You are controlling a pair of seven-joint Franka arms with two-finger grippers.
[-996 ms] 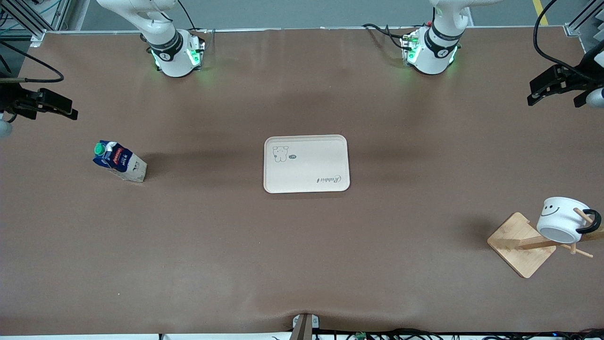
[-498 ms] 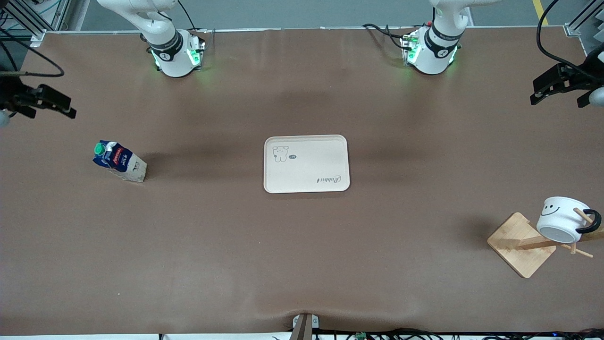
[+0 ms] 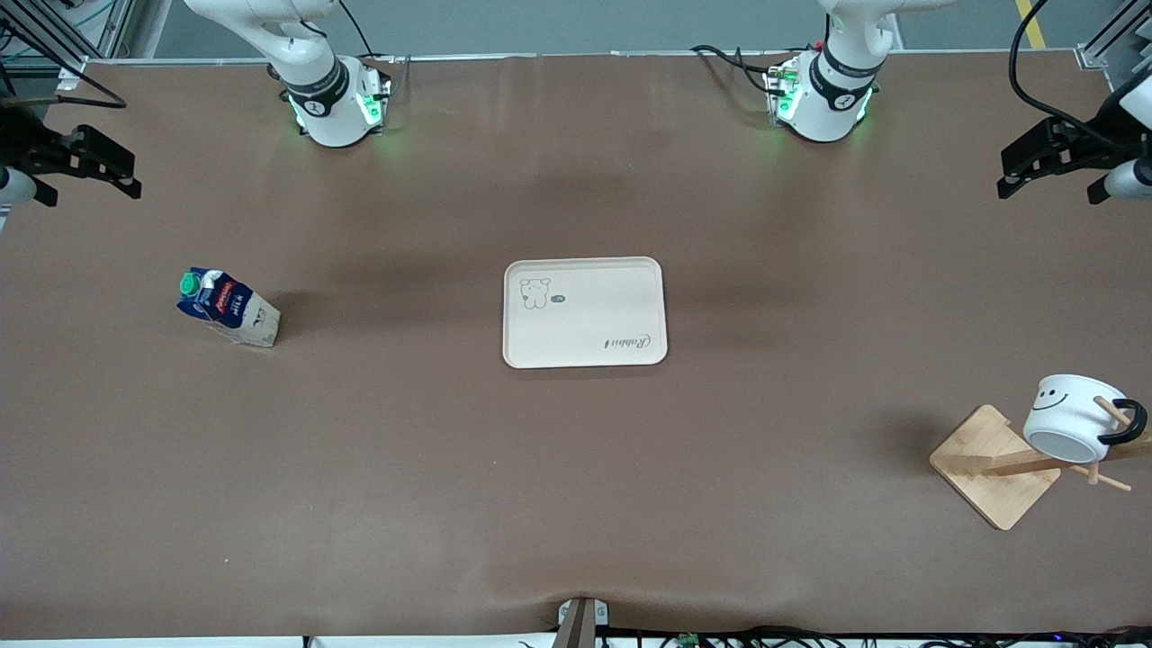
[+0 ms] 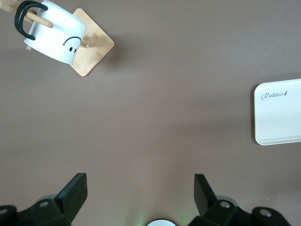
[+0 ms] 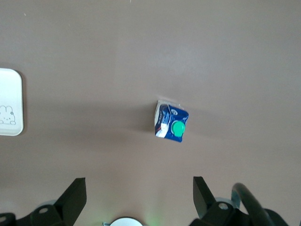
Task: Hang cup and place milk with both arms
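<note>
Tray (image 3: pixel 585 312) reads "Rabbit"; milk (image 3: pixel 227 307) label unreadable.

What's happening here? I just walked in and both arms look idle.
Nothing is held. The cup hangs by its handle on the wooden rack at the left arm's end. The milk stands on the table, apart from the tray at mid-table. The left pincer and right pincer are open above the table's ends.
</note>
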